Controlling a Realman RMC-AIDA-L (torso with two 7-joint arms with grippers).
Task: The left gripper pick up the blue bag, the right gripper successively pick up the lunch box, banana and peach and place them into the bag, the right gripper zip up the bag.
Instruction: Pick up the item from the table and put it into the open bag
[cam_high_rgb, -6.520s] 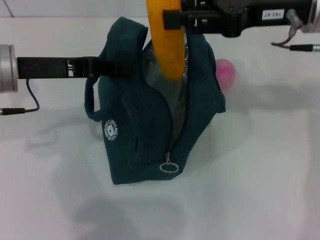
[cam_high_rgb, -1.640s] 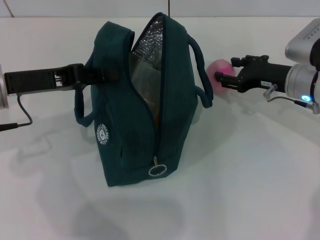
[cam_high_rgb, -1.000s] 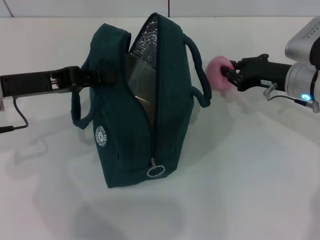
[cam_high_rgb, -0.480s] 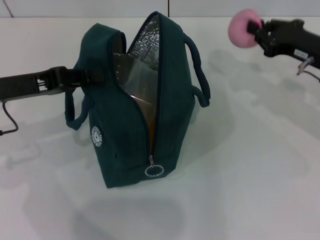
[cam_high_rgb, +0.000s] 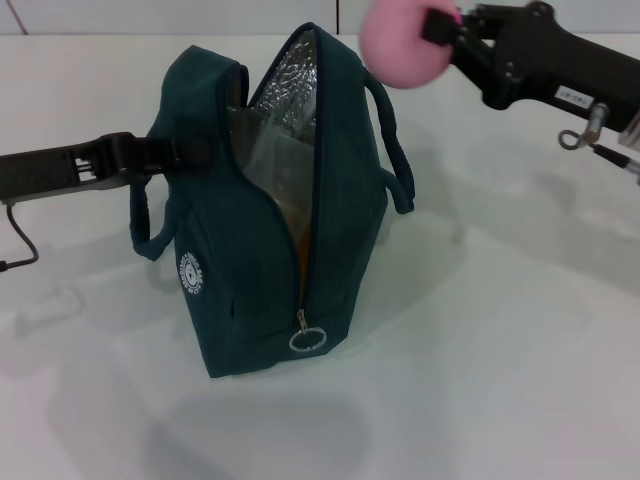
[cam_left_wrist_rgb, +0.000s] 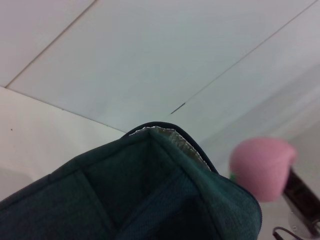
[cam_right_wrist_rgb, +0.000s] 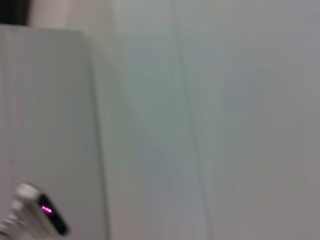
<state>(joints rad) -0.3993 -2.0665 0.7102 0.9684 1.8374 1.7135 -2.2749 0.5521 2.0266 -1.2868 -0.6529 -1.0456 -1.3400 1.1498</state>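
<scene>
so, from the left: my left gripper (cam_high_rgb: 190, 152), black two-fingered claw, is clamped on the left side of the open top of the dark teal fabric bag (cam_high_rgb: 260, 270), which stands upright on the white table (cam_high_rgb: 500, 340), mouth gaping w/ silver lining showing. clear plastic lunch box (cam_high_rgb: 265, 160) sits inside, a bit of yellow-orange banana (cam_high_rgb: 297, 235) under it. my right gripper (cam_high_rgb: 440, 30) grips the round pink peach (cam_high_rgb: 405, 42) up in the air, just right of the bag's top.
</scene>
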